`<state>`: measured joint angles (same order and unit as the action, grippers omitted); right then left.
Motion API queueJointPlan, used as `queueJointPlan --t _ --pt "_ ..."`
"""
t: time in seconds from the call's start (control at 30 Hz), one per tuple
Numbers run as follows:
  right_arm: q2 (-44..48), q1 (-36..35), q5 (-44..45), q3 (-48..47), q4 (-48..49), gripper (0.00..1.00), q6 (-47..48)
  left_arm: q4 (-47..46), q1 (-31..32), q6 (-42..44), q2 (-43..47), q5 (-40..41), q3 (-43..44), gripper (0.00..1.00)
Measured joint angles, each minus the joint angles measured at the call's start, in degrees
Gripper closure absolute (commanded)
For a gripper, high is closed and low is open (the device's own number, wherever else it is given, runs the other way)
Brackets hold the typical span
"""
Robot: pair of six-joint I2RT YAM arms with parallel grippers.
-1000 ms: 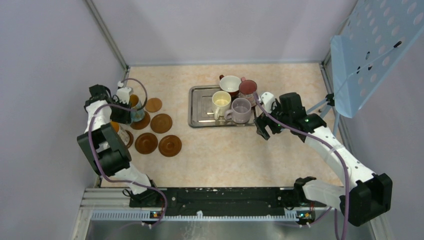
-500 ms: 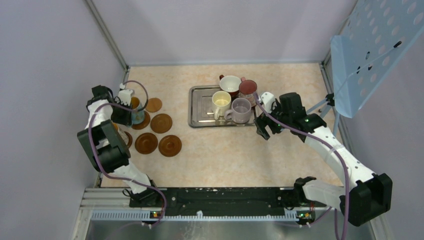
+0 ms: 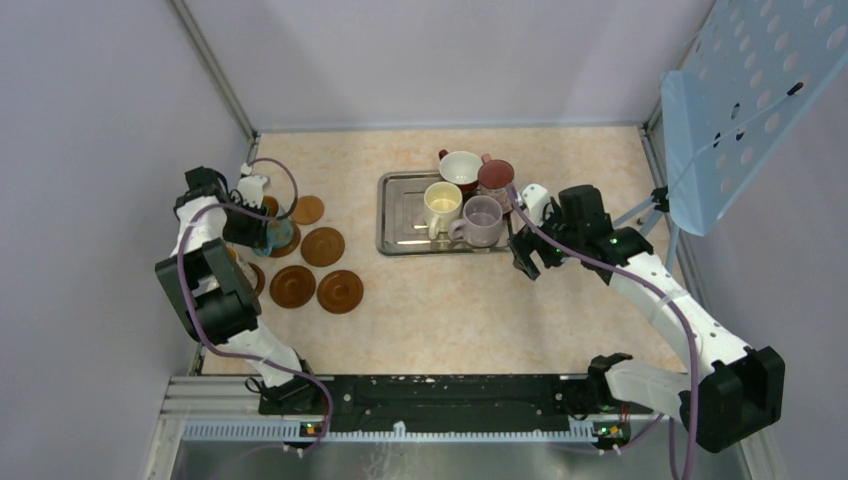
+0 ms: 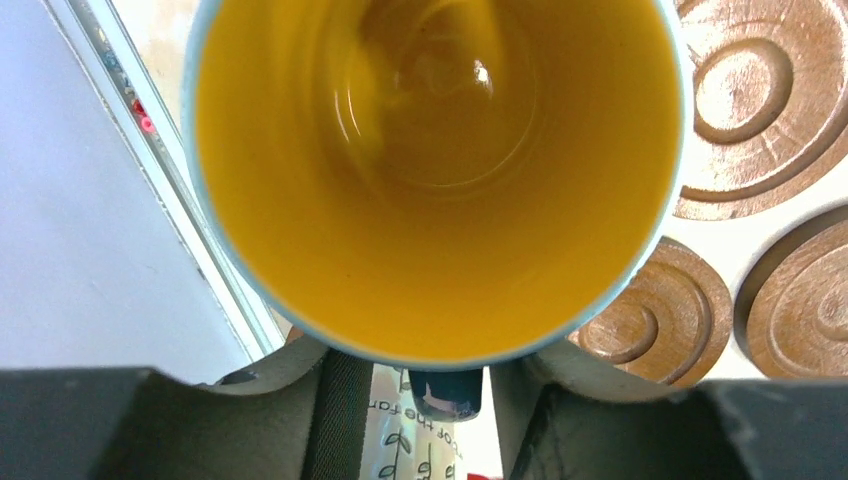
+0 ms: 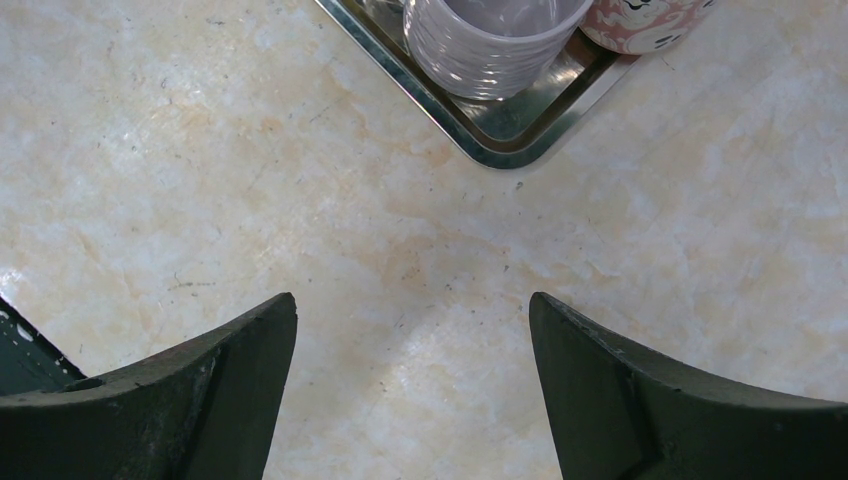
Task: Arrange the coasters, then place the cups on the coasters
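The blue cup (image 4: pixel 440 180), yellow inside, fills the left wrist view and stands on a coaster (image 3: pixel 288 243) at the far left. My left gripper (image 4: pixel 437 400) is open, its fingers on either side of the cup's handle (image 4: pixel 447 392) with a gap on each side. Several more brown coasters (image 3: pixel 323 246) lie beside it. A white patterned cup (image 3: pixel 238 257) shows partly behind the left arm. The cream cup (image 3: pixel 442 203), lilac cup (image 3: pixel 482 218), red cup (image 3: pixel 461 167) and maroon-pink cup (image 3: pixel 496 176) stand in the steel tray (image 3: pixel 400 225). My right gripper (image 5: pixel 412 300) is open over bare table.
The left wall and its metal rail (image 4: pixel 150 180) run close beside the blue cup. The tray's near right corner (image 5: pixel 520 135) with the lilac cup (image 5: pixel 490 40) lies just ahead of the right fingers. A perforated blue panel (image 3: pixel 750 90) hangs at the right.
The left jaws have widened off the blue cup's handle, and the left gripper has shifted slightly toward the near side. The right arm has not moved.
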<state>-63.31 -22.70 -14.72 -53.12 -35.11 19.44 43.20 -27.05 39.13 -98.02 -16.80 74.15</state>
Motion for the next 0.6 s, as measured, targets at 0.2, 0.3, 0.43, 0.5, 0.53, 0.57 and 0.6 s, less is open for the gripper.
queueJointPlan --t 0.2,0.3,0.43,0.5,0.53,0.57,0.6 --pt "-0.02 0.00 -0.02 0.00 0.46 0.15 -0.02 -0.09 0.33 0.22 0.00 0.02 0.46 0.39" --pt "-0.11 0.00 -0.02 0.00 1.07 0.15 -0.02 0.07 0.42 0.26 0.00 0.00 0.98 0.32" --pt "-0.13 0.00 -0.02 0.00 1.75 0.15 -0.02 0.61 0.55 0.26 0.00 0.00 2.73 0.27" --pt "-0.13 0.00 -0.04 0.00 2.05 0.15 0.00 1.05 0.68 0.35 0.00 0.02 3.67 0.21" --pt "-0.13 0.00 -0.02 0.00 2.21 0.15 -0.02 1.22 0.74 0.42 0.00 0.17 4.04 0.20" --pt "-0.13 0.00 -0.04 0.00 2.36 0.15 -0.02 1.51 0.87 0.55 0.00 0.31 4.44 0.16" --pt "-0.13 0.00 -0.04 0.00 2.47 0.15 0.00 1.62 1.01 0.63 0.00 0.46 4.72 0.11"
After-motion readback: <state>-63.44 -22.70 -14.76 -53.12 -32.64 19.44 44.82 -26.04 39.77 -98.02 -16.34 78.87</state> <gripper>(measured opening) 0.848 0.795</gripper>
